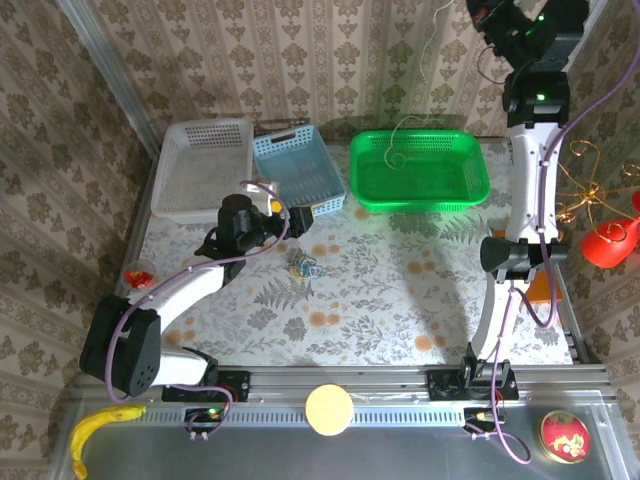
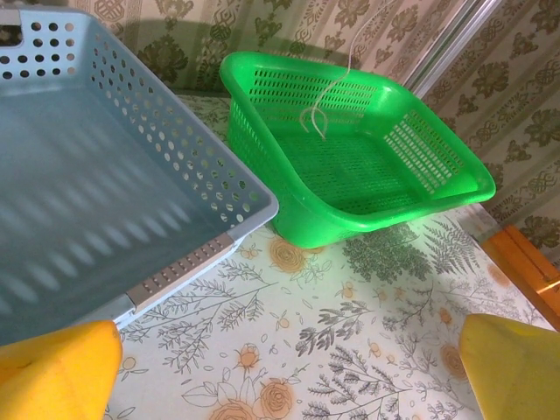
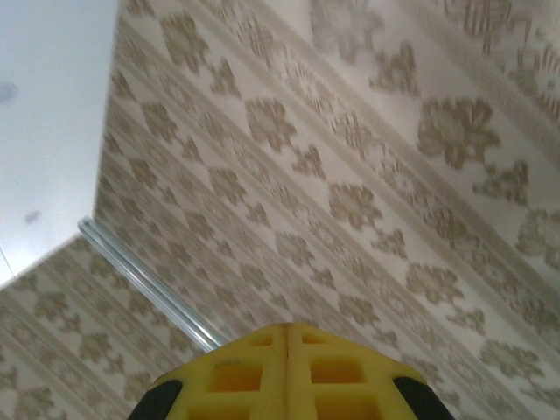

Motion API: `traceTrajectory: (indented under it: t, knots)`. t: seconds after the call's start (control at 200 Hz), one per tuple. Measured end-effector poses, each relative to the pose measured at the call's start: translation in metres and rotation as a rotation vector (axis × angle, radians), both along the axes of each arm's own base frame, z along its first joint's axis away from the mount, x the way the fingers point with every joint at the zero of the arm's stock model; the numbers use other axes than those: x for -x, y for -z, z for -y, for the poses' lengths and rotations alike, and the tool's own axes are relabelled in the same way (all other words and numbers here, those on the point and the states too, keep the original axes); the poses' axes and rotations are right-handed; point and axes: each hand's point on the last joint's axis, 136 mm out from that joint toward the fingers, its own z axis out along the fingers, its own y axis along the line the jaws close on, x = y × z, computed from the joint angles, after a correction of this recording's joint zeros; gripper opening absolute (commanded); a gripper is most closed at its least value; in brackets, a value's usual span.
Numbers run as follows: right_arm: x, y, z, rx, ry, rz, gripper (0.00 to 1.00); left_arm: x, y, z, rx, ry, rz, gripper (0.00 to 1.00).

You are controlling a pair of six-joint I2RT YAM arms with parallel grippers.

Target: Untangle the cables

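A small tangle of cables (image 1: 303,265) in yellow-tan and dark blue-green lies on the floral tablecloth, in front of the blue basket (image 1: 300,165). A pale cable (image 1: 398,150) hangs from above, its lower end curled inside the green basket (image 1: 420,203). My right gripper (image 1: 480,12) is raised high at the top right where that cable goes up; its yellow fingers (image 3: 236,376) are pressed together, and the pinch itself is hidden. My left gripper (image 1: 283,207) hovers open near the blue basket's corner (image 2: 175,175), nothing between its fingers (image 2: 52,372). The left wrist view has the pale cable (image 2: 319,109) dangling into the green basket (image 2: 350,219).
A white basket (image 1: 200,170) stands left of the blue one. A banana (image 1: 95,430), a pale disc (image 1: 329,408) and a red tin (image 1: 565,437) sit on the near rail. Red ornaments (image 1: 610,243) hang at the right. Patterned walls close in the table.
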Motion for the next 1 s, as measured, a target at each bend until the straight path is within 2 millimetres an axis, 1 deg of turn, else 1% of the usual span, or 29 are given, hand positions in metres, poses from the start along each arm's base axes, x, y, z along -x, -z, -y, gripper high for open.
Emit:
traceTrajectory:
  t: [0.025, 0.06, 0.13, 0.17, 0.235, 0.26, 0.275, 0.33, 0.38, 0.44, 0.48, 0.515, 0.565, 0.745, 0.9, 0.945, 1.0]
  knots:
    - [-0.003, 0.007, -0.006, 0.021, -0.005, -0.014, 0.0, -0.001, 0.001, 0.0, 0.0, 0.0, -0.002, 1.0]
    - [-0.009, 0.023, -0.017, 0.053, -0.017, -0.05, 0.0, -0.001, 0.002, 0.0, 0.001, -0.002, -0.006, 1.0]
    - [-0.019, 0.064, -0.039, 0.119, -0.031, -0.14, 0.0, -0.002, 0.004, 0.001, 0.002, -0.002, -0.013, 1.0]
    - [-0.025, 0.094, -0.048, 0.154, -0.032, -0.204, 0.0, -0.002, 0.004, 0.001, 0.003, -0.003, -0.013, 1.0]
    - [-0.032, 0.151, -0.063, 0.213, -0.037, -0.317, 0.0, -0.002, 0.003, 0.001, 0.011, -0.005, -0.011, 1.0]
    - [-0.035, 0.169, -0.067, 0.232, -0.038, -0.349, 0.0, -0.002, 0.003, 0.001, 0.011, -0.005, -0.011, 1.0]
    - [-0.037, 0.185, -0.069, 0.247, -0.037, -0.379, 0.0, -0.002, 0.003, 0.001, 0.012, -0.005, -0.012, 1.0]
    - [-0.041, 0.228, -0.072, 0.287, -0.03, -0.459, 0.0, -0.002, 0.002, 0.001, 0.015, -0.006, -0.015, 1.0]
    - [-0.043, 0.268, -0.071, 0.318, -0.018, -0.54, 0.0, -0.002, 0.002, 0.001, 0.017, -0.006, -0.015, 1.0]
    - [-0.042, 0.304, -0.066, 0.348, 0.0, -0.617, 0.0, -0.001, 0.0, 0.001, 0.019, -0.006, -0.011, 1.0]
    - [-0.041, 0.32, -0.062, 0.364, 0.015, -0.651, 0.0, -0.001, -0.002, 0.0, 0.021, -0.005, -0.007, 1.0]
    - [-0.04, 0.329, -0.059, 0.38, 0.032, -0.669, 0.0, 0.0, -0.004, 0.0, 0.023, -0.005, -0.003, 1.0]
    - [-0.041, 0.335, -0.054, 0.397, 0.059, -0.68, 0.0, 0.002, -0.008, 0.0, 0.026, -0.002, 0.002, 1.0]
    - [-0.044, 0.339, -0.038, 0.47, 0.164, -0.682, 0.0, 0.005, -0.02, -0.002, 0.04, -0.001, 0.028, 1.0]
    - [-0.043, 0.348, -0.028, 0.544, 0.227, -0.706, 0.0, 0.006, -0.023, -0.002, 0.044, 0.002, 0.035, 1.0]
    - [-0.043, 0.353, -0.025, 0.564, 0.242, -0.716, 0.1, 0.006, -0.023, -0.002, 0.044, 0.002, 0.034, 1.0]
    - [-0.044, 0.36, -0.021, 0.593, 0.257, -0.733, 0.25, 0.006, -0.023, -0.002, 0.043, 0.002, 0.033, 1.0]
